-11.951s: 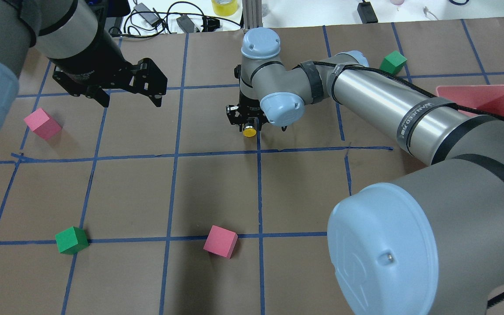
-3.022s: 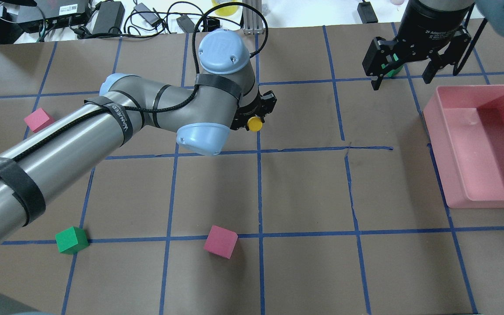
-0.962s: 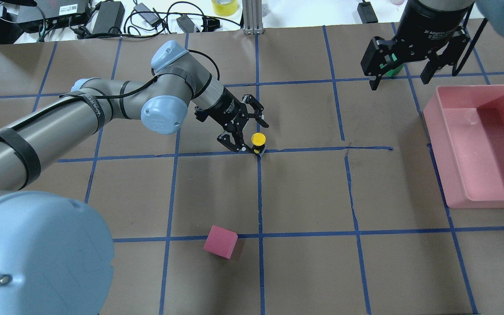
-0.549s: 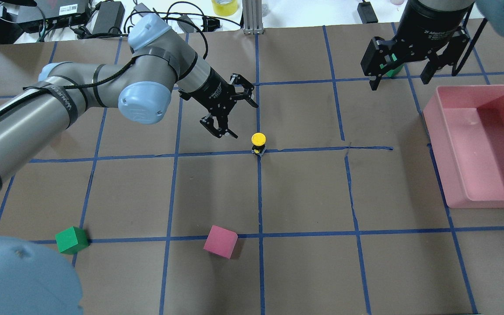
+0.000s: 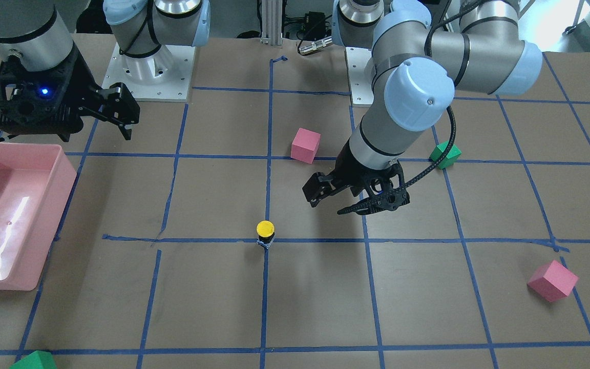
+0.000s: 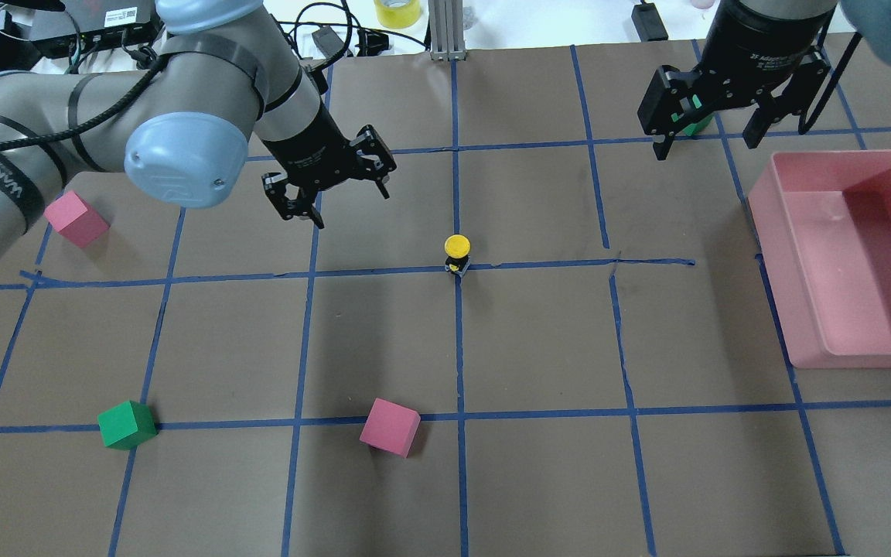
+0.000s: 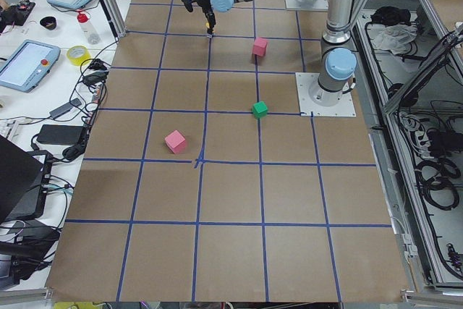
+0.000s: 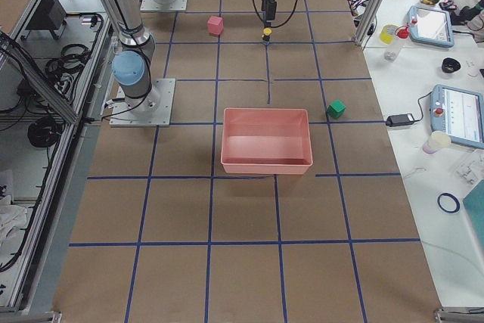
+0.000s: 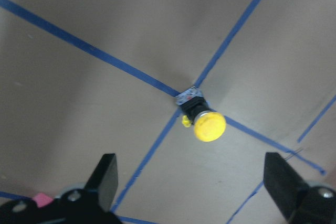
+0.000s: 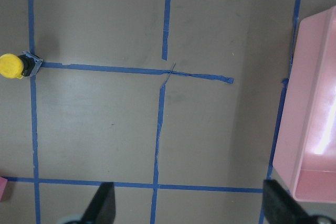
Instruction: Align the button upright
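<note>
The button (image 6: 457, 251) stands upright on the brown tabletop (image 6: 538, 340), yellow cap on top. Its base sits right where two blue tape lines cross, near the middle of the overhead frame. Nothing touches it. The left end effector (image 6: 349, 204) hangs above the tabletop up and to the left of the button, well apart from it, with its fingers spread wide and nothing between them. In the left wrist view the button shows near the centre, beyond the two dark fingertips (image 9: 105, 174). At the upper right of the overhead frame the right end effector (image 6: 707, 147) is also spread wide and empty, with a green cube (image 6: 697, 124) partly hidden behind it. Just below it, along the right edge, lies the pink bin (image 6: 863, 357).
</note>
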